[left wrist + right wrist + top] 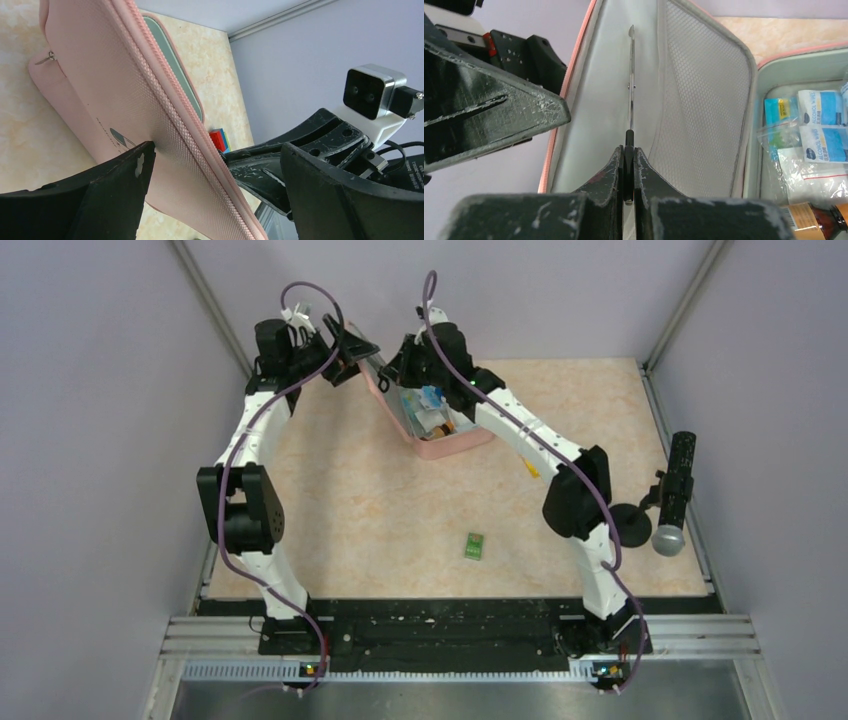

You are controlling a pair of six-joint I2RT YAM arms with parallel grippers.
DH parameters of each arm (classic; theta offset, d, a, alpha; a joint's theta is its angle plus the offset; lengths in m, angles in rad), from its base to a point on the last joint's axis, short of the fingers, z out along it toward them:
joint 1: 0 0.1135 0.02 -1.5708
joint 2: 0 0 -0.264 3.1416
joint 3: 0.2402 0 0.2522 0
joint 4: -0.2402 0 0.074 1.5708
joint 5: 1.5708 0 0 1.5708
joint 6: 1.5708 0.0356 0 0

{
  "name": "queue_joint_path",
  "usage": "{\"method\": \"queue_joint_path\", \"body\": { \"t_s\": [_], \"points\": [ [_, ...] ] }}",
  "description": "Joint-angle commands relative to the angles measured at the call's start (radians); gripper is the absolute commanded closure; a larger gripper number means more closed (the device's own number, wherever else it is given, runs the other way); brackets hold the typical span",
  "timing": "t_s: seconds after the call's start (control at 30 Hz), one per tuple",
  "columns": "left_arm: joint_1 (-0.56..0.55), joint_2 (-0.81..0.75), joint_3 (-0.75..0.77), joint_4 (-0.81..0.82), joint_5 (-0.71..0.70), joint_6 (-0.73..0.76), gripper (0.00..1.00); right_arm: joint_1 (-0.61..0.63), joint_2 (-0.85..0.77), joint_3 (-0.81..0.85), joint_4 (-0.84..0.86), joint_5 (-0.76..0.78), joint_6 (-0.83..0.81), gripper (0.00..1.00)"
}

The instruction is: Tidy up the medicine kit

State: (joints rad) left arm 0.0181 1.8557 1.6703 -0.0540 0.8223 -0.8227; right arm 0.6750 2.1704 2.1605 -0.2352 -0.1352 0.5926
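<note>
The medicine kit [440,445] is a pink zip case lying open at the back middle of the table, its lid standing up. My left gripper [352,352] is open astride the lid's edge [125,75]; one finger [140,165] touches the lid's outside, the other stands apart from it. My right gripper [398,368] is shut [629,150] on a thin metal tool [630,75] with a black grip, held edge-on against the lid's grey lining [589,100] beside a mesh pocket [694,100]. Wipe packets [819,107] and a brown bottle [819,215] lie in the base.
A small green packet [474,545] lies on the table in front. A yellow item [531,468] shows beside the right arm. A black and grey handle-like device [672,495] stands at the right edge. Small coloured blocks [219,137] show past the lid. Walls close in on the left, right and back.
</note>
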Motion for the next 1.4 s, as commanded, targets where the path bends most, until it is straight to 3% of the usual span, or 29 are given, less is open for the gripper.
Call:
{"method": "queue_joint_path", "body": {
  "t_s": [0.0,0.17,0.37,0.47,0.6,0.7,0.87,1.1,1.27,1.37],
  "points": [
    [0.000,-0.074,0.009,0.121,0.036,-0.049,0.01,0.047,0.008,0.093,0.012,0.128,0.002,1.00],
    [0.000,-0.079,-0.007,0.150,0.050,-0.073,0.01,0.086,0.019,0.105,-0.028,0.245,-0.042,1.00],
    [-0.001,-0.079,-0.020,0.161,0.052,-0.082,0.01,0.114,0.025,0.105,-0.033,0.223,-0.105,0.99],
    [0.000,-0.079,-0.020,0.167,0.052,-0.083,0.01,0.113,0.019,0.092,-0.038,0.204,-0.111,0.85],
    [0.000,-0.076,-0.024,0.173,0.052,-0.084,0.01,0.114,0.010,0.076,-0.032,0.175,-0.113,0.74],
    [0.000,-0.076,-0.028,0.180,0.053,-0.090,0.01,0.113,0.001,0.069,-0.025,0.170,-0.113,0.72],
    [0.000,-0.073,-0.035,0.186,0.054,-0.092,0.02,0.113,-0.018,0.058,-0.002,0.145,-0.120,0.51],
    [0.000,-0.065,-0.048,0.185,0.049,-0.089,0.02,0.100,-0.065,0.027,0.008,0.140,-0.172,0.47],
    [0.004,-0.061,-0.050,0.180,0.048,-0.073,0.02,0.057,-0.149,-0.066,0.044,0.010,-0.272,0.36],
    [0.012,-0.055,-0.055,0.175,0.048,-0.069,0.03,-0.011,-0.205,-0.150,0.126,-0.325,-0.262,0.35]
  ]
}}
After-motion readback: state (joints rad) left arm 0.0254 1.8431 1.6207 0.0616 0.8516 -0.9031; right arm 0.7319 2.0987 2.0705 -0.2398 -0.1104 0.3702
